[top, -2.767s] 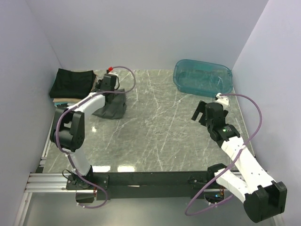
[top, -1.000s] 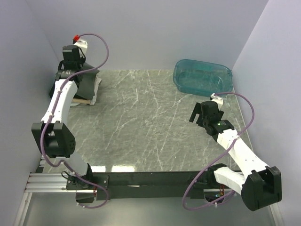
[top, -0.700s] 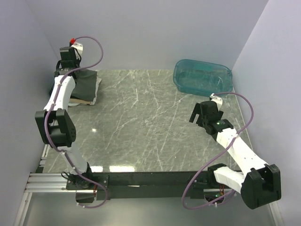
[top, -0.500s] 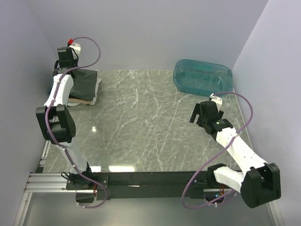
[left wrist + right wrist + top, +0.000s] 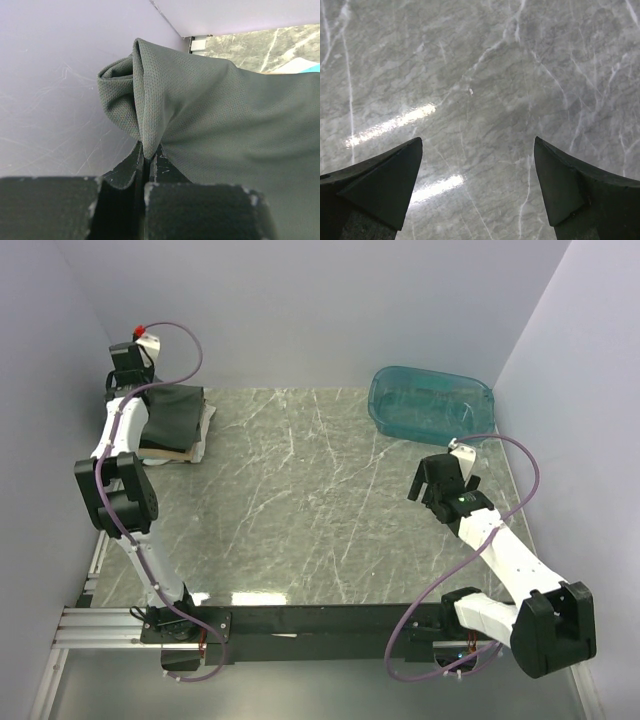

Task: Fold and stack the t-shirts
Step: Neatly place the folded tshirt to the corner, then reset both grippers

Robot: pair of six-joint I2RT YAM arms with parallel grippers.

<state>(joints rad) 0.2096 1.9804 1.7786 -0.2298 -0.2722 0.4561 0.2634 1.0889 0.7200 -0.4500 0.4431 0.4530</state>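
Grey t-shirt lies on the pile in the far left desk corner, pinched by the stretched-out left hand. Right hand hangs wide open over grey marble, pale walls around.

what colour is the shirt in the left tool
The shirt is dark charcoal grey, clearest in the left wrist view.

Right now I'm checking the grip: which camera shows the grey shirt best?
The left wrist view: the grey shirt fills it, a fold pinched in the shut left gripper. The top view shows it small, draped over a stack in the far left corner of the table. The right wrist view shows none of it.
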